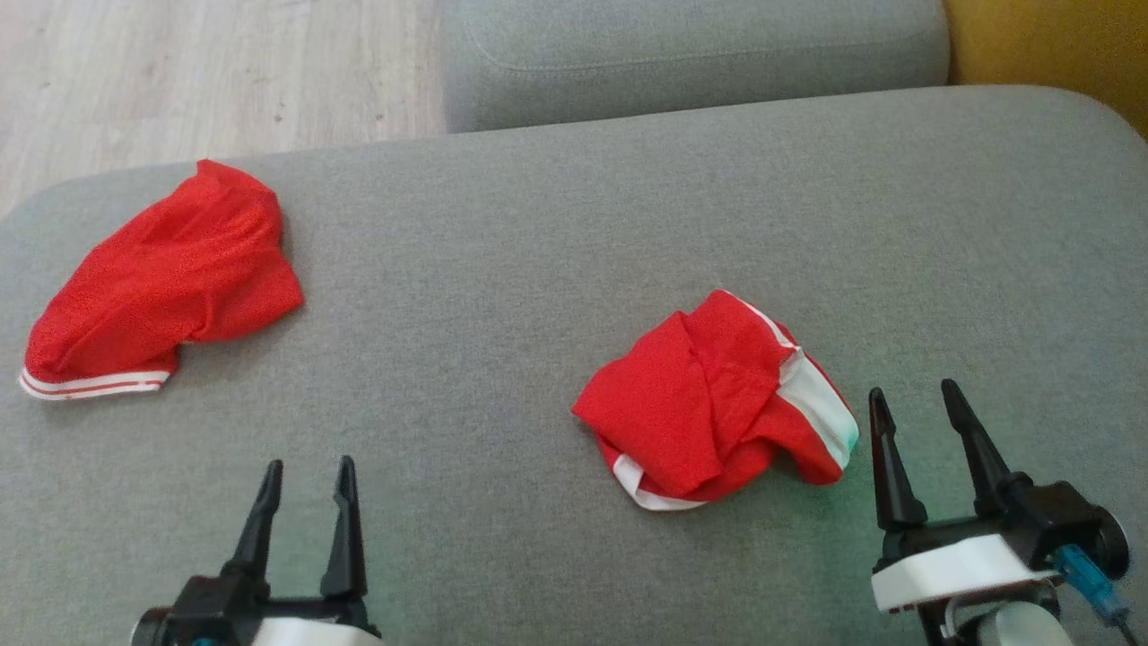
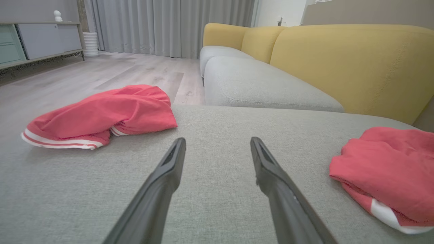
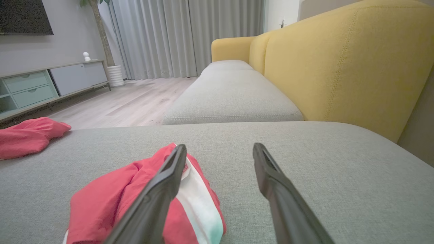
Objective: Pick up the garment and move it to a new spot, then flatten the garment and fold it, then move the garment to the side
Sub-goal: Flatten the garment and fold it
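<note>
Right gripper (image 1: 912, 390), left gripper (image 1: 309, 462): fingers spread, empty. Garment (image 1: 708, 399): red, white bands, crumpled heap. Lay on grey sofa seat (image 1: 538, 224), just left of right gripper.

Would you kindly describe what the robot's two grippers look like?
Both the left gripper and the right gripper have two long black fingers that taper to pointed tips, set in a black mount on a white housing. A blue cable with a connector runs beside the right one's housing.
</note>
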Available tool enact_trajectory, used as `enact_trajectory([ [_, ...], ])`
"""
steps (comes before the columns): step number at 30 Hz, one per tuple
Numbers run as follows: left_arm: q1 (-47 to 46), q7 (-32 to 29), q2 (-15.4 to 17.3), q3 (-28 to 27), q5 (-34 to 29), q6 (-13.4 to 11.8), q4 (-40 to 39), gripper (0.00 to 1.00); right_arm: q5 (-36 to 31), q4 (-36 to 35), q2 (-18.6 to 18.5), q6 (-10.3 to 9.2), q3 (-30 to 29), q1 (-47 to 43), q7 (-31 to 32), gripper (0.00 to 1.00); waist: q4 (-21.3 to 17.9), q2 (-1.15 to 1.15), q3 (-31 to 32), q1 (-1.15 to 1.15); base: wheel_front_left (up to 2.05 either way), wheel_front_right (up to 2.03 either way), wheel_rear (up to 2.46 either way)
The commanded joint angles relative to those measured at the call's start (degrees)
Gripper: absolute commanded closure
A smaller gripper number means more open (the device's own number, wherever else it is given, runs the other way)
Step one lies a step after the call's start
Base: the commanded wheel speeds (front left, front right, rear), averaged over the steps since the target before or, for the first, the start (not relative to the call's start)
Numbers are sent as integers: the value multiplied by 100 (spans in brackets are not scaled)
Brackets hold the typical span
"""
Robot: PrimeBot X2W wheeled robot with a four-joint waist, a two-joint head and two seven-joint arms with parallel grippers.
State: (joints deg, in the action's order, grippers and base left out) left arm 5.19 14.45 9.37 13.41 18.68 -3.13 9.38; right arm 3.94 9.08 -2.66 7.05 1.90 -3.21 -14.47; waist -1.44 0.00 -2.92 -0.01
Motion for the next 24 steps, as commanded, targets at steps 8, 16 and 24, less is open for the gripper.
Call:
enact_trajectory([
  [8,26,54,-267,-872,-443,358,-176,0,-49,96,-21,44,178,91,-52,0,54,0,88,1,0,0,0],
  [16,61,54,-493,-1172,-697,609,-78,0,-10,202,-21,44,262,180,-52,0,80,0,88,1,0,0,0],
  [24,33,54,-584,-1253,-806,714,3,0,146,189,-21,44,435,307,-52,0,89,0,74,1,0,0,0],
])
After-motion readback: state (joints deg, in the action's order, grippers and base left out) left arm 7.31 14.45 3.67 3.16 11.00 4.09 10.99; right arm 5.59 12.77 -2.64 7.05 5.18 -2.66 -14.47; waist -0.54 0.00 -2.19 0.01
